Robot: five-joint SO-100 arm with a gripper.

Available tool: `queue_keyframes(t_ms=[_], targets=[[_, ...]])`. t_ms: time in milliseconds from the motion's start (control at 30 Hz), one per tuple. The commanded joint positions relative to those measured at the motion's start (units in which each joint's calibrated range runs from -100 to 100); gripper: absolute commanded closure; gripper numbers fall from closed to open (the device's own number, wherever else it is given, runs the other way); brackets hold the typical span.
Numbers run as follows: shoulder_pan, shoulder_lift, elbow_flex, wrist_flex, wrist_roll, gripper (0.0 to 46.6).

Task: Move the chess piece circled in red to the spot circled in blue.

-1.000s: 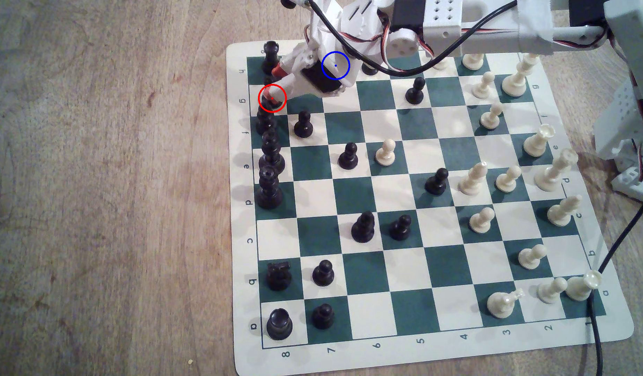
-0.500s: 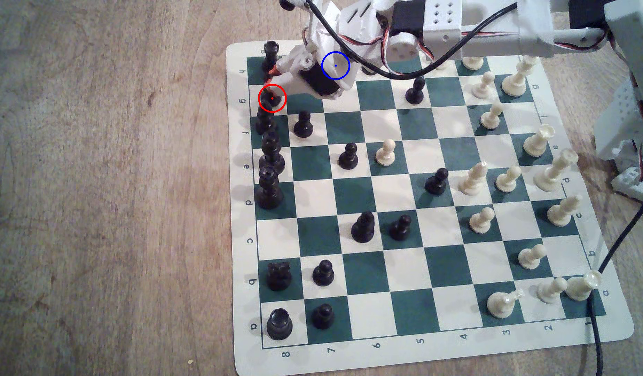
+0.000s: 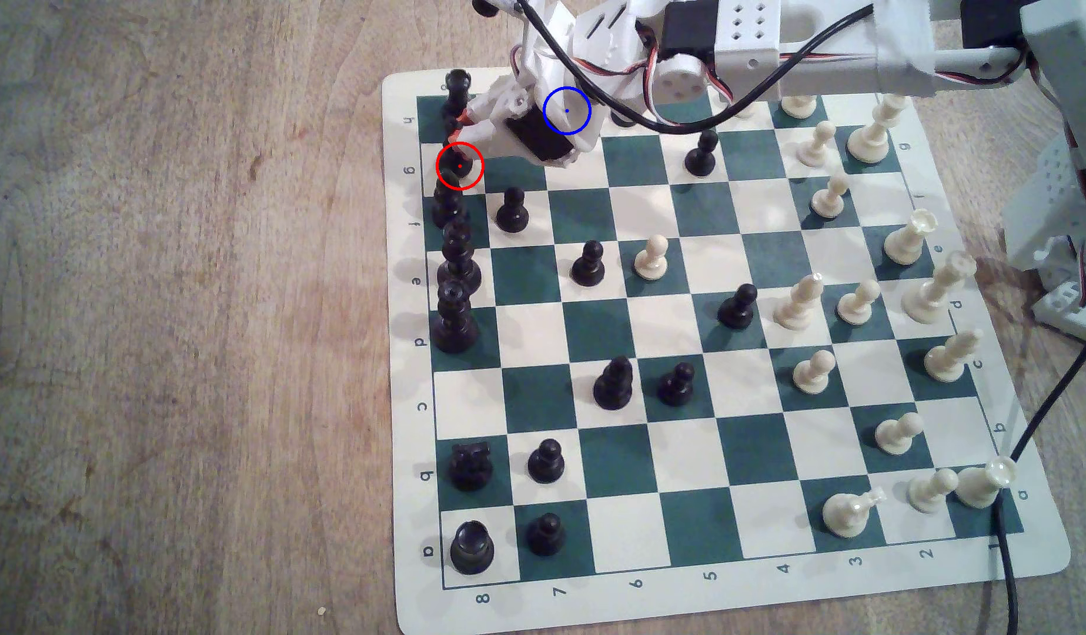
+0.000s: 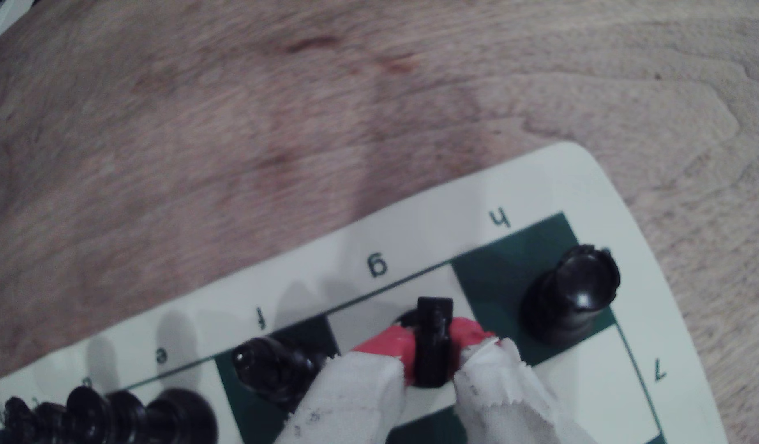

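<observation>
Wrist view, item one — black knight [image 4: 432,341]: stands upright on the white square by the letter g, at the board's edge rank, its jagged head facing the border. Landmark for all entries: this knight.

Item two — gripper [image 4: 431,348]: red-tipped fingers [image 4: 386,348] wrapped in white cloth sit one on each flank of the knight, pressed against its body. Judged clenched on the piece; the base appears to rest on or just above the square, and which of the two cannot be told.

Item three — black rook [image 4: 572,290]: on the dark corner square marked h, just beside the knight, apart from the fingers.

Item four — black bishop-like piece [image 4: 275,371]: on the dark f square, just beside the knight on its other side, near the cloth of one finger.

Exterior view, item five — the spot [image 3: 566,110]: blue ring, drawn over the gripper's white body; it lies from the knight [image 3: 458,160] toward the exterior view's upper right, away from the border.

Relation governing the coming move: the gripper reaches the knight from the spot's side, so the carry likely runs back along the arm's own line — a lift first, judged needed to pass clear of rook and neighbour.
</observation>
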Motion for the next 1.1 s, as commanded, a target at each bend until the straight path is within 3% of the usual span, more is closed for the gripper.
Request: queue_keyframes(t_ms=[0, 600, 1067], targets=[[-0.11, -6.43, -6.28, 0.47, -0.10, 46.3], [-1.98, -22.64, -0.29, 4.65, -0.39, 46.4], [4.90, -38.52, 21.19, 1.21, 1.95, 46.4]])
